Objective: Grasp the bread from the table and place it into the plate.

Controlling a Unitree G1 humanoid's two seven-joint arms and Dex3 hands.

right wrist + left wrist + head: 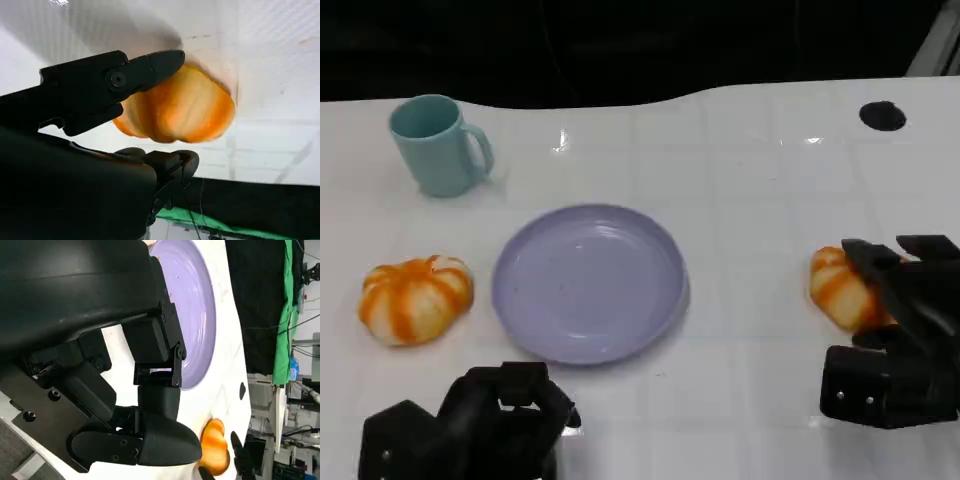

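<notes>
Table [760,170]: white, glossy, running the full width of the head view, dark background behind its far edge.
Plate [588,283]: lavender, round, sitting dead centre on the table with nothing in it; the left wrist view catches it too [196,310].
Left robot hand [485,420]: down at the near edge, just in front of the plate, fingers curled in on nothing, a clenched fist resting low.
Right robot hand [900,335]: over on the right side of the table, fingers open around the right-hand bread, one finger across its top and another below it in the right wrist view [107,150]; it is not yet grasping that loaf.
Bread at the right robot hand [840,285]: orange and white, ridged like a little pumpkin, well to the right of the plate, half hidden by the black fingers.
Second bread [415,298]: same orange-striped look, lying free on the table just left of the plate.
Mug [438,145]: light teal, upright, handle pointing right, at the far left behind the second bread.
Black spot [882,115]: small dark round mark at the table's far right.
</notes>
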